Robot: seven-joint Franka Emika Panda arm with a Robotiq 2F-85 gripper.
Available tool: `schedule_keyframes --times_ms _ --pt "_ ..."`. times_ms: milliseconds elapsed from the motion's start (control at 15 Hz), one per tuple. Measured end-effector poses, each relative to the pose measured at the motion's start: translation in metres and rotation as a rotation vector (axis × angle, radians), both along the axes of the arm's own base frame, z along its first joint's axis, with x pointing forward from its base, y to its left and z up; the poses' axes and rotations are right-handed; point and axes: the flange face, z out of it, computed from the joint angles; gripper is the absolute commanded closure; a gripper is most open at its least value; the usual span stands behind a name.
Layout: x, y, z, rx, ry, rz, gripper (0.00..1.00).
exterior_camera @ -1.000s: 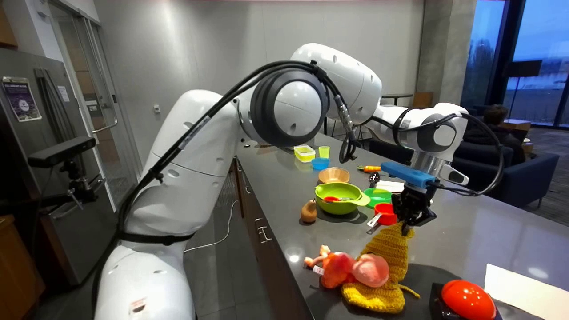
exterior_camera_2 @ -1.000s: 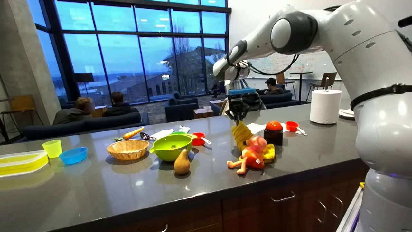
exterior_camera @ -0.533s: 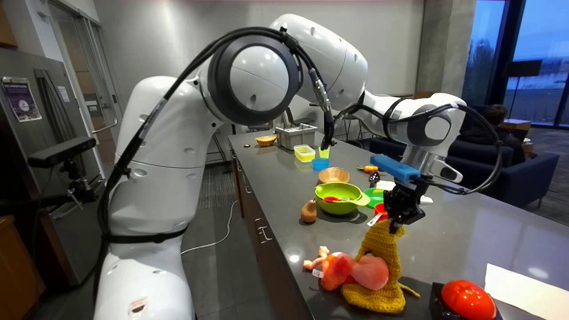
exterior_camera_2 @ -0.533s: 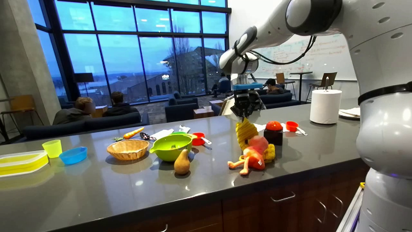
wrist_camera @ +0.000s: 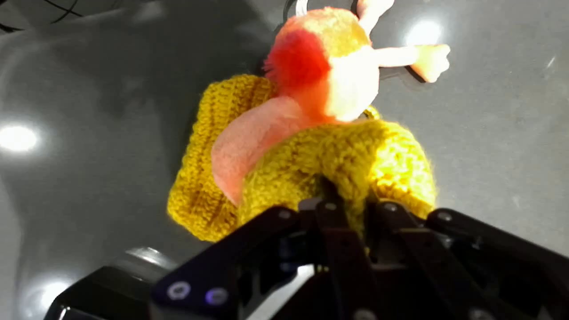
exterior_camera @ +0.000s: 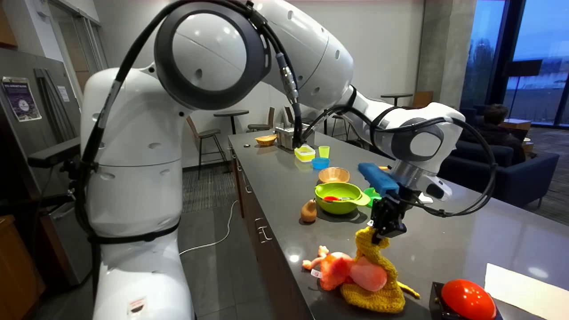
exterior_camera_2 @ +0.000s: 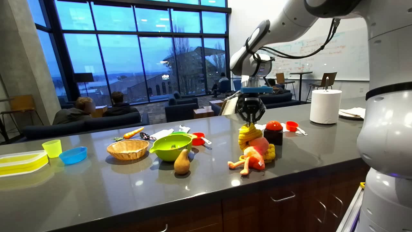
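In an exterior view: tall, dark-framed windows (exterior_camera_2: 119, 54) at upper left, full of dim blue sky (exterior_camera_2: 161, 51); black lamp (exterior_camera_2: 83, 77) before them; concrete pillar (exterior_camera_2: 29, 58) down the left edge; navy sofa (exterior_camera_2: 96, 124) below; scribbled whiteboard (exterior_camera_2: 341, 54) at upper right. Along the bottom of the frame, glossy grey counter (exterior_camera_2: 87, 190) dotted with glare (exterior_camera_2: 139, 183), brown cabinets (exterior_camera_2: 251, 206) beneath. In an exterior view: steel fridge (exterior_camera: 22, 133) at far left; pale grey wall (exterior_camera: 386, 44) across the top; chair (exterior_camera: 209, 134) and high table (exterior_camera: 231, 113) near the middle; dark grey floor (exterior_camera: 218, 275) at lower middle.
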Motion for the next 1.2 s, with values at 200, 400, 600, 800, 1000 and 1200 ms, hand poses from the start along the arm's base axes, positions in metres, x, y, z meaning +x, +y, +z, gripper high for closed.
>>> schedule_keyframes --times_ms 200,400,600,800,1000,1200 --pt "-0.022 -0.002 -0.003 0.011 0.009 -0.067 0.97" --pt "-0.043 -0.01 -0.009 0.026 0.026 -0.147 0.97" --pt "-0.066 -0.022 -0.021 0.086 0.038 -0.248 0.97" --pt "-0.087 -0.036 -0.04 0.151 0.045 -0.353 0.97" --pt "-0.104 -0.045 -0.054 0.211 0.042 -0.451 0.97" --pt "-0.116 -0.049 -0.066 0.275 0.041 -0.539 0.97"
